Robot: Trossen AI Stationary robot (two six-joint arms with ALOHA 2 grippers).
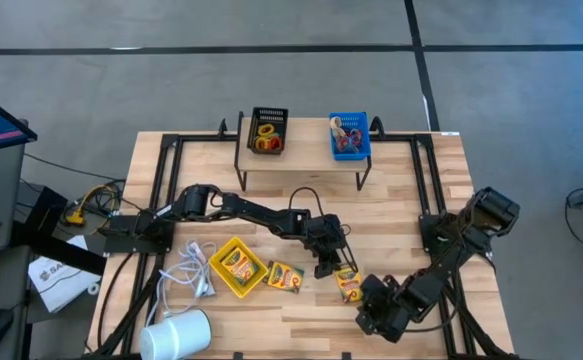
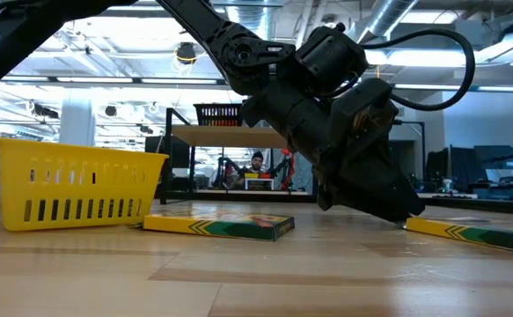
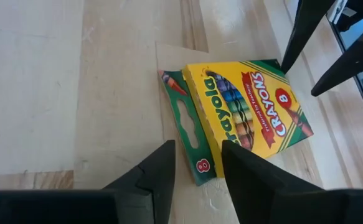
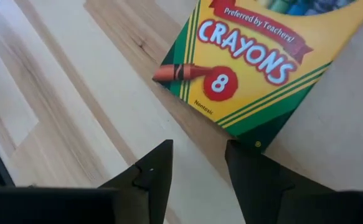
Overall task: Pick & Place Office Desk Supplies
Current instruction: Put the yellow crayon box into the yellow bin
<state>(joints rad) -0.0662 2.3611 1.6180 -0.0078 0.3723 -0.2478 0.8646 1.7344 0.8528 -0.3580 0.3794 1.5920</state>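
The left gripper (image 1: 333,262) hangs low over the middle of the wooden desk (image 1: 411,200), just beside a Crayola crayon box (image 1: 349,285) that lies flat on the wood. In the left wrist view its two fingers (image 3: 159,177) stand a little apart, with the near edge of this box (image 3: 240,118) just in front of them; they hold nothing. The box shows the words "Crayons" and the number 8.

The right gripper (image 1: 371,300) is on the other side of the same box, near the front edge of the desk. Its fingers (image 4: 156,171) are also spread, with bare wood between them, and a corner of the box (image 4: 256,56) lies just ahead, not touched.

A second crayon box (image 1: 285,276) lies flat just beside a yellow bin (image 1: 235,267), and a third crayon box (image 1: 238,264) rests inside this bin. From the low view, the yellow bin (image 2: 71,189) stands upright with the flat box (image 2: 221,225) next to it.

At the back of the desk is a small raised shelf (image 1: 306,160). On it stand a black bin (image 1: 267,131) with coloured rubber-band rings (image 1: 265,138) inside, and a blue bin (image 1: 349,136) with small things that I cannot tell exactly.

Near the front left corner lie a white coiled cable (image 1: 196,270) and a white cylinder (image 1: 176,335).
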